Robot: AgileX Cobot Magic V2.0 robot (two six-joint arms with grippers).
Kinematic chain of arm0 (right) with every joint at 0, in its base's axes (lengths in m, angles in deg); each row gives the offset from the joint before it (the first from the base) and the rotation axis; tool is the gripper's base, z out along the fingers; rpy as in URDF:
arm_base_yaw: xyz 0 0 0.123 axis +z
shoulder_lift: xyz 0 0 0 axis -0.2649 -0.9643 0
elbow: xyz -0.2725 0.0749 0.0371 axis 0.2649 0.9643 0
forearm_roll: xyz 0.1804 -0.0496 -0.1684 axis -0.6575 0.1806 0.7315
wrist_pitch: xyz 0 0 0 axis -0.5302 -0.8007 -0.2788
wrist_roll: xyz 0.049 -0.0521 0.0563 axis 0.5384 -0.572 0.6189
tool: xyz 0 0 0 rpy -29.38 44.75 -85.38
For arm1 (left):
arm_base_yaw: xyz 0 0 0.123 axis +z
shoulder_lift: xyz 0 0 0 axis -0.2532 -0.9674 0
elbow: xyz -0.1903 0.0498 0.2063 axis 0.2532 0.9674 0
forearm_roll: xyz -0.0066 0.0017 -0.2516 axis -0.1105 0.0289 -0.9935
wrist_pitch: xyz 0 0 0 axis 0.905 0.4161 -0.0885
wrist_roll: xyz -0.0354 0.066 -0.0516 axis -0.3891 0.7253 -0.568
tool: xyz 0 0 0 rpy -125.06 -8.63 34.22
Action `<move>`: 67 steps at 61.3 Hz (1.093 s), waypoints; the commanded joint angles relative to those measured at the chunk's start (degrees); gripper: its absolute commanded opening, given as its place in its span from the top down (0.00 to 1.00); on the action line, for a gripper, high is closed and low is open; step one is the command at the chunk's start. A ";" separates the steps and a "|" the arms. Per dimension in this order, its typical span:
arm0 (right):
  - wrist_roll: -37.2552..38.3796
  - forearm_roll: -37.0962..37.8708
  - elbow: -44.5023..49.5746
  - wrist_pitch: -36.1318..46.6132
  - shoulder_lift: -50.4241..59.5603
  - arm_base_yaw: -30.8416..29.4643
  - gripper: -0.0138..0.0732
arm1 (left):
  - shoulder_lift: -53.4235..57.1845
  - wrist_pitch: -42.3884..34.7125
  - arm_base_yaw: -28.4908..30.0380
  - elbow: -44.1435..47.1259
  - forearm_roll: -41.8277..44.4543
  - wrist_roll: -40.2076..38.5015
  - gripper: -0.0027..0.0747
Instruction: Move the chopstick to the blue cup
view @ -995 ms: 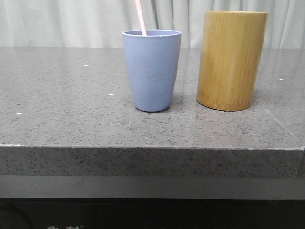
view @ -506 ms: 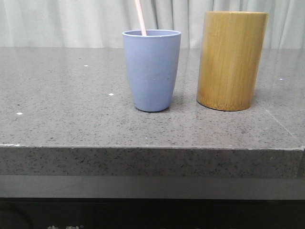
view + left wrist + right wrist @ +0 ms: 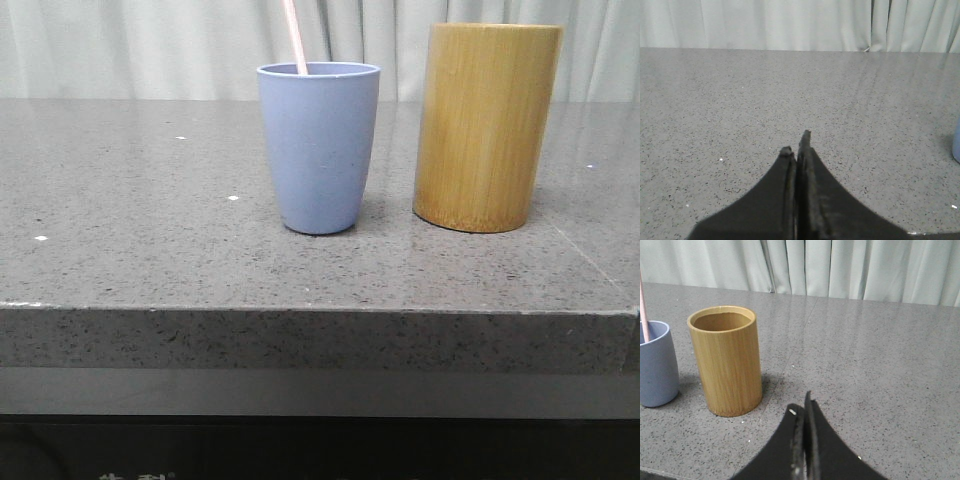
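Nothing has moved since the earlier front frames: cup, stick and cylinder sit exactly as before.

Front view: the blue cup (image 3: 319, 148) stands upright on the grey speckled counter (image 3: 150, 250). The chopstick (image 3: 294, 36) stands inside it, leaning slightly toward the robot's left, its upper part rising past the rim and out of the top of the frame. The bamboo cylinder (image 3: 486, 126) stands upright just beside the cup on the robot's right, taller and wider, not touching it. A pale curtain (image 3: 130, 45) hangs behind the counter.

Left wrist view: the left end effector (image 3: 796, 142) is clenched, its two black fingers pressed together with nothing between them, above bare counter. A sliver of the blue cup shows at the frame edge (too little to tell more).

Right wrist view: the right end effector (image 3: 802, 405) is likewise clenched and holds nothing, fingers flush together. Beyond it stands the bamboo cylinder, open mouth visible, with the blue cup beside it; the chopstick rests against the cup's inner rim.
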 commanded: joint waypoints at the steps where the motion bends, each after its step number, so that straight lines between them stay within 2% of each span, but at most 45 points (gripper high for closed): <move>1: -0.27 0.20 -1.38 5.04 -0.58 -0.29 0.94 | -0.60 -4.91 -0.02 -1.37 -0.47 -0.48 0.99; 13: -0.27 0.20 -1.38 5.04 -0.58 -0.29 0.94 | 0.24 -6.77 -0.02 0.27 -0.47 -0.48 0.99; 25: -0.27 0.20 -1.38 5.04 -0.58 -0.29 0.94 | 7.51 -11.85 3.17 9.26 -2.15 -0.48 0.99; 32: -0.27 0.20 -1.38 4.96 -0.59 -0.29 0.94 | 7.02 -14.27 6.02 14.24 -3.72 -0.48 0.99; 49: -0.27 0.20 -1.38 4.96 -0.59 -0.29 0.94 | 7.17 -28.20 6.94 25.28 -4.54 -0.48 0.99; 52: -0.27 0.20 -1.38 4.96 -0.59 -0.29 0.94 | 7.17 -25.47 6.94 24.79 -4.54 -0.48 0.99; 67: -0.27 0.20 -1.25 5.02 -0.57 -0.29 0.94 | 7.04 -25.78 6.94 25.02 -4.54 -0.48 0.99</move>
